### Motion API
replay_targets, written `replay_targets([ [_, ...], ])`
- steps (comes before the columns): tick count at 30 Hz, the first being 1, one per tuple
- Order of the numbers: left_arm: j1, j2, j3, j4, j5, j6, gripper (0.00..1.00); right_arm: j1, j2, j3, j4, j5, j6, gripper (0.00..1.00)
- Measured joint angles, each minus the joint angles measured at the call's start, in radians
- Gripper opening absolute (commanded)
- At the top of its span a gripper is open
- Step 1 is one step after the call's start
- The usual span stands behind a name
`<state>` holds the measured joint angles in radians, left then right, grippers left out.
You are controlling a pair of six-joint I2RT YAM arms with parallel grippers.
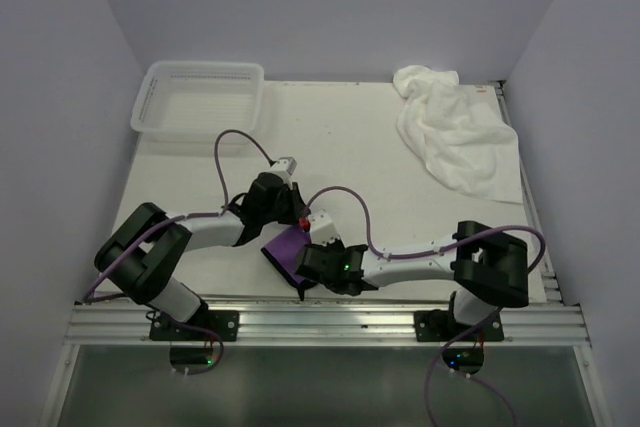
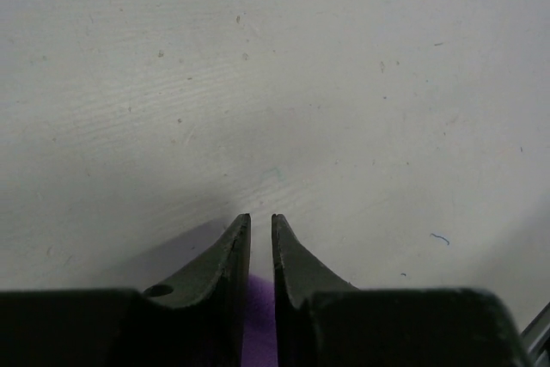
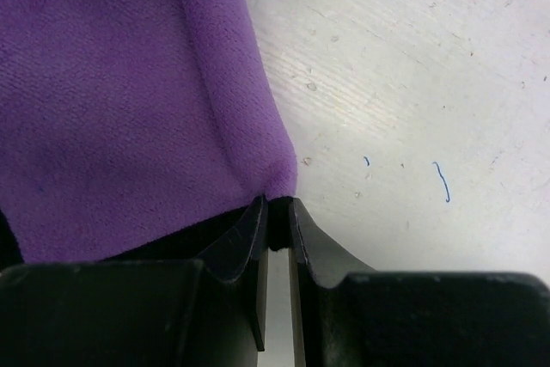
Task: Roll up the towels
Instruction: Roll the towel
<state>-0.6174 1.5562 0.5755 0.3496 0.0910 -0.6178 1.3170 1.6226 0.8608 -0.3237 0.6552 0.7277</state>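
The small purple towel lies near the table's front edge, between my two grippers. My left gripper comes at it from the far side. In the left wrist view its jaws stand nearly closed, with purple cloth showing through the gap between them. My right gripper comes from the right. In the right wrist view it is shut on the dark-trimmed corner of the purple towel. The large white towel lies crumpled at the far right, away from both grippers.
A white mesh basket stands at the far left corner. The metal rail runs along the front edge just below the arms. Side walls close in left and right.
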Motion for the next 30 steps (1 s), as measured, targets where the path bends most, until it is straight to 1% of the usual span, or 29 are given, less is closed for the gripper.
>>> replay_targets([
  [8,0.000,-0.045,0.041,-0.074,-0.008,0.000,0.20,0.092,0.109,0.137,-0.125,0.123,-0.044,0.00],
  [16,0.000,-0.112,0.042,-0.099,0.014,-0.018,0.20,0.158,0.243,0.289,-0.264,0.221,-0.056,0.00],
  [20,0.000,-0.144,0.030,-0.111,0.044,-0.037,0.33,0.186,0.313,0.361,-0.336,0.262,-0.055,0.00],
  [21,0.000,-0.156,0.022,-0.117,0.050,-0.043,0.38,0.192,0.323,0.371,-0.349,0.272,-0.056,0.00],
  [24,0.000,-0.202,-0.002,-0.153,0.062,-0.046,0.46,0.202,0.327,0.373,-0.360,0.273,-0.066,0.00],
  [26,0.000,-0.239,-0.014,-0.183,0.064,-0.044,0.48,0.202,0.325,0.364,-0.346,0.271,-0.080,0.00],
  [30,0.000,-0.301,-0.024,-0.240,0.071,-0.045,0.49,0.202,0.313,0.338,-0.336,0.271,-0.102,0.00],
])
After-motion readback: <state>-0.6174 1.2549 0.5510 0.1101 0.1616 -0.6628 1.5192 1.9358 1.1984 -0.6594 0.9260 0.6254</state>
